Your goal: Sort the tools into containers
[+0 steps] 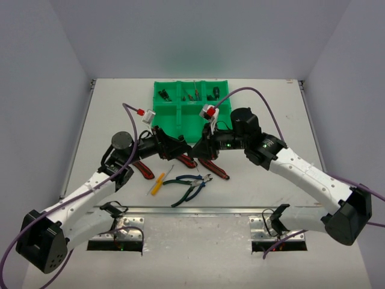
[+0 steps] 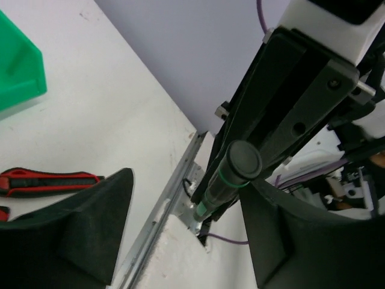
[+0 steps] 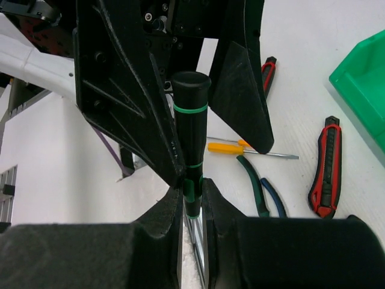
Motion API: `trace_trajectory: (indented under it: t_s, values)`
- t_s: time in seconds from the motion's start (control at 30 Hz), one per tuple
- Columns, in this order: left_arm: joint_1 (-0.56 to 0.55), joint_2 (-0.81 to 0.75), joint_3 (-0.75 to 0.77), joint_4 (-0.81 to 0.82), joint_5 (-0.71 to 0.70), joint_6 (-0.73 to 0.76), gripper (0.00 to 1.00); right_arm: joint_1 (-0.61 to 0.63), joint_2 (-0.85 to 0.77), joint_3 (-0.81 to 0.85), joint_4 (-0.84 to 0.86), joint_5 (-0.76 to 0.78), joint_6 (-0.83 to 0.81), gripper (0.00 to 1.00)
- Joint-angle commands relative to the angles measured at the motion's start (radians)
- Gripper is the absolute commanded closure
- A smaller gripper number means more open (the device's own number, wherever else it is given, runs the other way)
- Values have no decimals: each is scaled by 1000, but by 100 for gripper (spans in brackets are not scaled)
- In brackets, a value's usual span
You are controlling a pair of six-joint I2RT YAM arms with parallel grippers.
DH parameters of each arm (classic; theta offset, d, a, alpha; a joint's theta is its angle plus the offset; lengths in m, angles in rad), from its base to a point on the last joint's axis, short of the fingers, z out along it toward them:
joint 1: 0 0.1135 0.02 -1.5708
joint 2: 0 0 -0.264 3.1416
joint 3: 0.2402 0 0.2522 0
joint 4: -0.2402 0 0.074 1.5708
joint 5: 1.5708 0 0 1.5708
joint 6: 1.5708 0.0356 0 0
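A green-and-black precision screwdriver (image 3: 190, 120) stands upright between my two grippers above the table's middle. My right gripper (image 3: 192, 198) is shut on its lower shaft. My left gripper (image 2: 186, 229) is open and straddles the screwdriver's (image 2: 231, 174) cap end, with a gap on the left side. In the top view the left gripper (image 1: 180, 147) and the right gripper (image 1: 201, 149) meet tip to tip just in front of the green tray (image 1: 165, 114). Some small tools lie in its back compartments.
On the table under the grippers lie red-and-black utility knives (image 1: 143, 168) (image 1: 215, 168) (image 3: 325, 165), a yellow-handled screwdriver (image 1: 157, 182) and blue/green-handled pliers (image 1: 191, 183). Another knife (image 2: 48, 182) lies left of my left finger. A metal rail runs along the near edge.
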Motion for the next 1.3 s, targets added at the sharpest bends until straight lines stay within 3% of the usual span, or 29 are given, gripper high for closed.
trace_trajectory:
  t_s: [0.0, 0.1, 0.17, 0.2, 0.23, 0.27, 0.33, 0.37, 0.4, 0.47, 0.7, 0.87, 0.97, 1.27]
  values:
    - [-38, 25, 71, 141, 42, -2, 58, 2, -28, 22, 26, -19, 13, 100]
    - [-42, 49, 107, 102, 20, 15, 100, 1, -39, 21, 24, 8, 13, 99]
    - [-42, 55, 125, 62, -18, 43, 100, 1, -44, 15, 24, 28, 15, 94]
    - [-42, 66, 135, 13, -40, 52, 100, -2, -49, 9, 24, 42, 15, 76]
    - [-42, 84, 169, -71, -101, 79, 100, -4, -65, -9, 24, 99, 27, 40]
    - [-42, 95, 225, -126, -192, 106, 100, -4, -77, -31, 20, 196, 45, 14]
    - [-42, 141, 322, -324, -380, 147, 100, -7, -123, -57, -2, 339, 58, 1]
    - [-41, 174, 352, -416, -444, 163, 100, -8, -152, -64, -14, 384, 59, 1]
    - [-37, 224, 424, -512, -601, 201, 100, -9, -190, -82, -42, 487, 61, 1]
    - [8, 324, 556, -588, -819, 238, 100, -9, -253, -124, -73, 596, 63, 1]
    - [189, 791, 991, -621, -938, 299, 100, -9, -458, -220, -161, 662, 57, 1]
    - [239, 1141, 1415, -716, -922, 380, 100, -9, -580, -316, -184, 717, 84, 1]
    - [253, 1278, 1574, -739, -864, 426, 100, -9, -644, -368, -203, 730, 96, 1]
    - [266, 1405, 1661, -709, -749, 401, 100, -10, -702, -418, -218, 709, 105, 1]
